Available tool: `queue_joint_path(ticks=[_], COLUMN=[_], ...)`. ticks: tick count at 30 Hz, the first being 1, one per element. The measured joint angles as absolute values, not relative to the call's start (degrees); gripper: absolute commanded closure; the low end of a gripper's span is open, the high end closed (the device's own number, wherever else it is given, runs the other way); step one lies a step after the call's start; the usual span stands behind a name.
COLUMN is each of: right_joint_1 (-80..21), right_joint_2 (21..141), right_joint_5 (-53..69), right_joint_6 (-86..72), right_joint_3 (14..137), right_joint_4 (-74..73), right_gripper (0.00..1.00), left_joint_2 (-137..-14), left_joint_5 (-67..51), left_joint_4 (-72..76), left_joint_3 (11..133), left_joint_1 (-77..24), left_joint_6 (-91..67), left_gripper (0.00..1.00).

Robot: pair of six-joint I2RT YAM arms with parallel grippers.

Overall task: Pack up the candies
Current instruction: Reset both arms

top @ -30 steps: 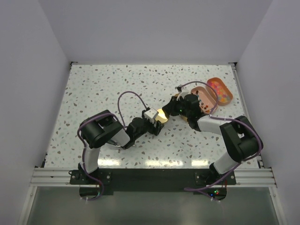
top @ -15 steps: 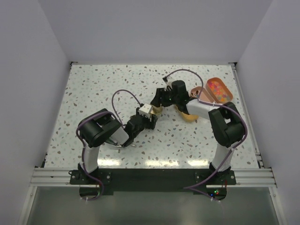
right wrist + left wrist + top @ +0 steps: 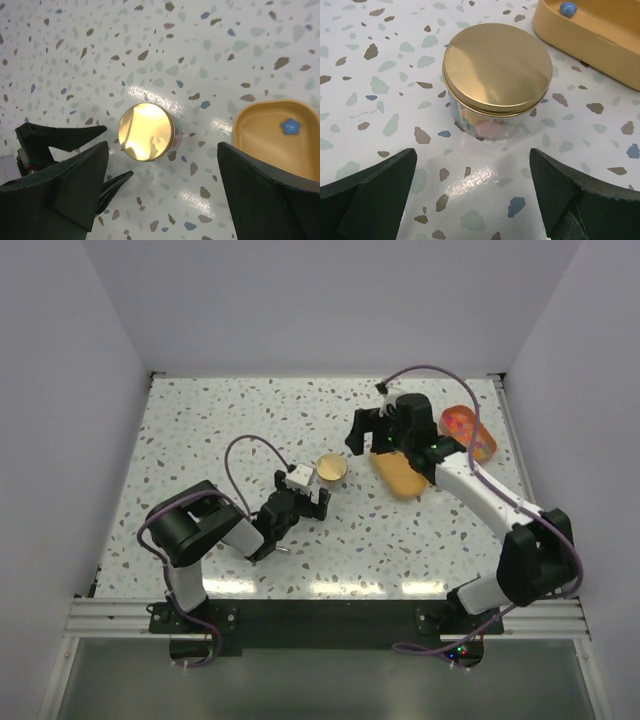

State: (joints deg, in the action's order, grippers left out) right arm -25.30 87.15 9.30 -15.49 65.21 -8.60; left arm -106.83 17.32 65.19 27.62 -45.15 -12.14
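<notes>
Over the speckled terrazzo tabletop (image 3: 200, 440) we find the left end effector (image 3: 472, 160) spread wide. Its two dark fingers (image 3: 370, 200) sit low at either side of the wrist cam view, w/ nothing gripped and nothing touched. Just ahead of it stands a small clear round jar (image 3: 470, 117) w/ a gold metal screw lid (image 3: 497, 67) on. Pink and yellow candies (image 3: 487, 127) show through the wall. In the top view the left end effector (image 3: 318, 492) sits near the jar (image 3: 331, 468) but apart from it.

The right end effector (image 3: 162, 145) hangs higher up, likewise wide open and empty. From its wrist cam we look down on the lid (image 3: 146, 131), well below its fingers (image 3: 65, 190). The top view puts the right end effector (image 3: 358, 437) a little to the right of the jar and beyond it.

Beside the jar lies a shallow yellow-orange plastic tray (image 3: 600, 45) holding a single blue candy (image 3: 567, 7). A second tray, an orange oval (image 3: 490, 452) near the tabletop's far right corner, carries a heap of mixed-colour candies (image 3: 465, 425).
</notes>
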Motion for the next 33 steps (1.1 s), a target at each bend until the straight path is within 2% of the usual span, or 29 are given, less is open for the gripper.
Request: queue_joint_path(ticks=[5,11,16,25,33], right_joint_1=[-24.8,-24.8,-24.8,-24.7,-24.7], right_joint_2=[76.2,65.7,53.2,22.2,0.8], right_joint_5=[1.3,-8.4,-18.2,-34.0,-38.2], right_joint_6=[-13.8,-13.2,-12.9,-7.9,-0.2], right_joint_3=[64.5,59.7,56.7,48.7,37.2], right_joint_4=[-12.1,-18.2,-24.4,-27.3,-26.3], right_gripper=[0.02,0.01,0.01,0.01,0.01], left_joint_2=[-100.4,-86.5,-67.6,-38.1,-22.5], left_joint_5=[17.9,23.0,30.1,47.9,58.3], left_joint_4=[65.2,58.6,42.4,12.6,5.3], left_joint_3=[24.5,23.2,25.6,34.3,34.1], left_joint_1=[-46.6,-47.9,-48.4,-48.4,-48.4], left_joint_6=[-11.7,-11.4,-11.6,-9.4,-1.8], left_gripper=[0.00,0.00,0.00,0.00,0.00])
